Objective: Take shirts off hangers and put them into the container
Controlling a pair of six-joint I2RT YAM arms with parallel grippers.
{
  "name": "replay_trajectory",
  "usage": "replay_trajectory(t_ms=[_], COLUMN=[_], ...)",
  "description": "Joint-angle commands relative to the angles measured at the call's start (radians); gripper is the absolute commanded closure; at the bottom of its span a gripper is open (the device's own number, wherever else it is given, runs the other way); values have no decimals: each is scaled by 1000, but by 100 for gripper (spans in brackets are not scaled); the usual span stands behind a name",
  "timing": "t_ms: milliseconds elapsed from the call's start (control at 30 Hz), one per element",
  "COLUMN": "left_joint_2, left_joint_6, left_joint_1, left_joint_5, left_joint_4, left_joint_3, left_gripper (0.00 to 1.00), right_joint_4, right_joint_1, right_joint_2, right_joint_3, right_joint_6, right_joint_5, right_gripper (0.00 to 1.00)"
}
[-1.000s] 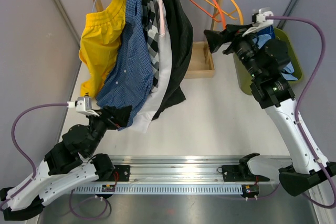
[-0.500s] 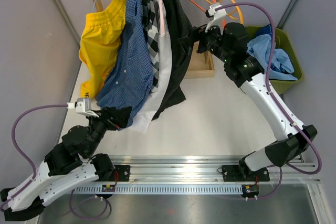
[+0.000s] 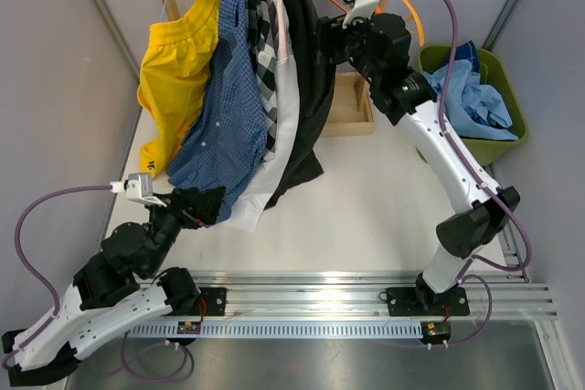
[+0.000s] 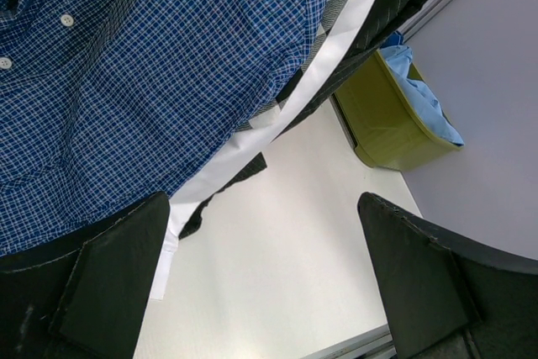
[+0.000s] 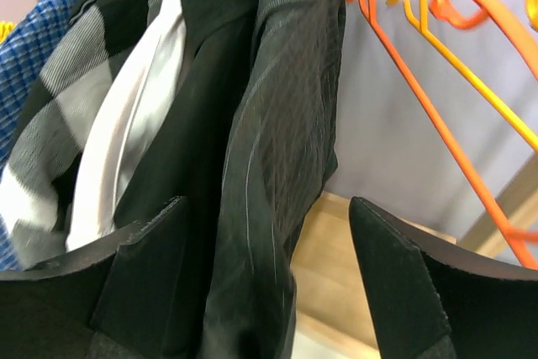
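So, right pincer (image 5: 267, 203) is open around the black shirt (image 5: 277, 124) hanging over the bench's (image 3: 366, 198) far edge, and left pincer (image 4: 262, 199) is open by the blue check shirt (image 4: 168, 65). Light blue shirt (image 3: 471, 102) is in the tub (image 3: 513, 103), far-right corner.

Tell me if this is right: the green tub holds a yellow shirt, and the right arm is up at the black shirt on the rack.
One thing is off: the container holds a light blue shirt, not yellow, as the top external view shows. The yellow shirt hangs on the rack. The right arm is indeed at the black shirt.
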Motion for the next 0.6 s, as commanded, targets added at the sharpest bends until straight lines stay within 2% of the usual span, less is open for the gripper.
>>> replay_trajectory(t_ms=[0, 133, 167, 267, 300, 367, 400, 567], left_joint_2=[-19, -35, -45, -55, -61, -62, -62, -57], left_joint_6=[8, 3, 3, 0, 0, 0, 0, 0], left_joint_1=[0, 0, 0, 0, 0, 0, 0, 0], left_joint_5=[-11, -22, -23, -31, -33, -33, -33, -31], left_joint_4=[11, -5, -8, -16, -16, -22, -20, -14], left_joint_3=[-4, -7, -7, -12, -12, -13, -13, -18], left_gripper=[1, 1, 1, 1, 1, 1, 1, 1], right_joint_4=[-17, -61, -73, -84, -86, -90, -90, -75], right_joint_1=[11, 13, 14, 13, 16, 16, 17, 20], right_joint_2=[71, 141, 159, 177, 182, 182, 179, 164], right_joint_3=[126, 233, 262, 292, 296, 301, 301, 307], right_joint_6=[-28, -31, -30, -31, -31, -34, -36, -70], right_joint_5=[11, -5, -10, -13, -13, -13, -15, -1], right_gripper=[19, 30, 37, 53, 68, 85, 100, 100])
